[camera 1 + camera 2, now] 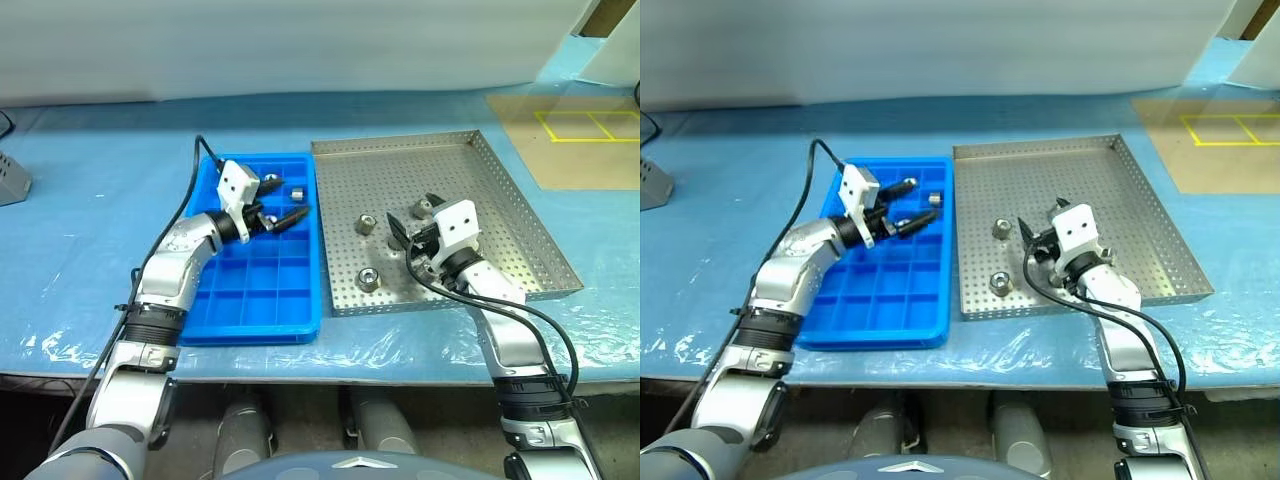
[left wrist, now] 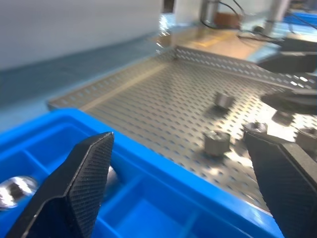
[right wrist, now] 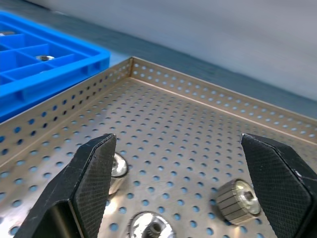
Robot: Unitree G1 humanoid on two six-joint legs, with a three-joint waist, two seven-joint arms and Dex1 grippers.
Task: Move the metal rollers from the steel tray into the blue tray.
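Note:
The steel tray (image 1: 500,190) lies right of the blue tray (image 1: 250,310). Several metal rollers rest on its perforated floor, among them one (image 1: 366,223) near the middle and one (image 1: 368,279) by the front rim. My right gripper (image 1: 412,220) hovers open just above the floor; in the right wrist view a ribbed roller (image 3: 237,201) and another roller (image 3: 151,228) lie between its fingers (image 3: 86,188). My left gripper (image 1: 284,200) stands open and empty over the blue tray's far compartments, where a roller (image 1: 297,192) sits; another roller (image 2: 12,191) lies beside its fingers (image 2: 81,188).
Both trays sit on a blue sheet covering the table (image 1: 90,200). A brown board with yellow tape lines (image 1: 585,135) lies at the back right. A grey box (image 1: 12,178) sits at the far left edge. A white wall closes the back.

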